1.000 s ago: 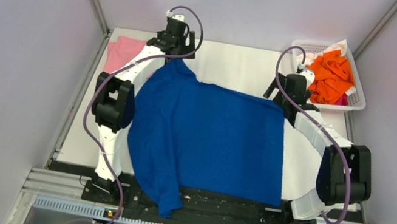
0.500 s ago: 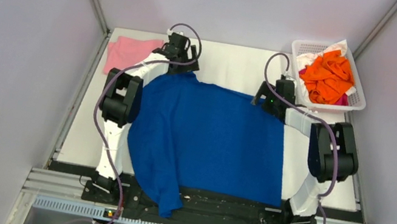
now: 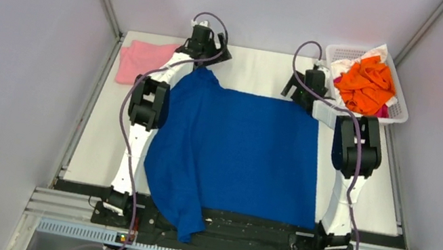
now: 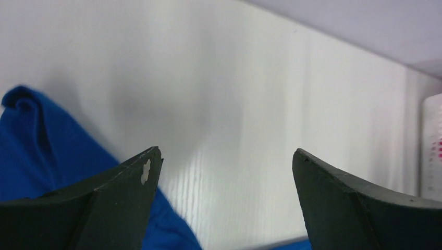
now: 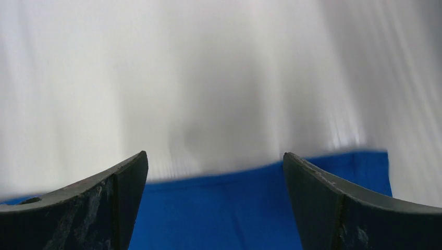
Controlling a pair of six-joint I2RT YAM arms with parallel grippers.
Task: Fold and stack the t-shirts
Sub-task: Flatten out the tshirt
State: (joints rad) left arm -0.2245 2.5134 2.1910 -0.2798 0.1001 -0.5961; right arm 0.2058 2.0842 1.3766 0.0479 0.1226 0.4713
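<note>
A royal blue t-shirt (image 3: 237, 155) lies spread flat, plain side up, over the middle of the table; one sleeve hangs over the near edge. Its print is hidden. My left gripper (image 3: 208, 50) is open and empty above the shirt's far left corner, which shows in the left wrist view (image 4: 47, 156). My right gripper (image 3: 304, 88) is open and empty just above the shirt's far right edge (image 5: 250, 208). A folded light pink t-shirt (image 3: 141, 59) lies at the far left. Crumpled orange t-shirts (image 3: 367, 82) fill the basket.
The white lattice basket (image 3: 400, 112) stands at the far right corner, with white and pink cloth under the orange. Grey walls close in on both sides. Bare white table (image 3: 256, 69) runs behind the blue shirt.
Both arms have stretched further toward the back of the table. The blue shirt's far edge has gone from slanted and curved to nearly straight and flat.
</note>
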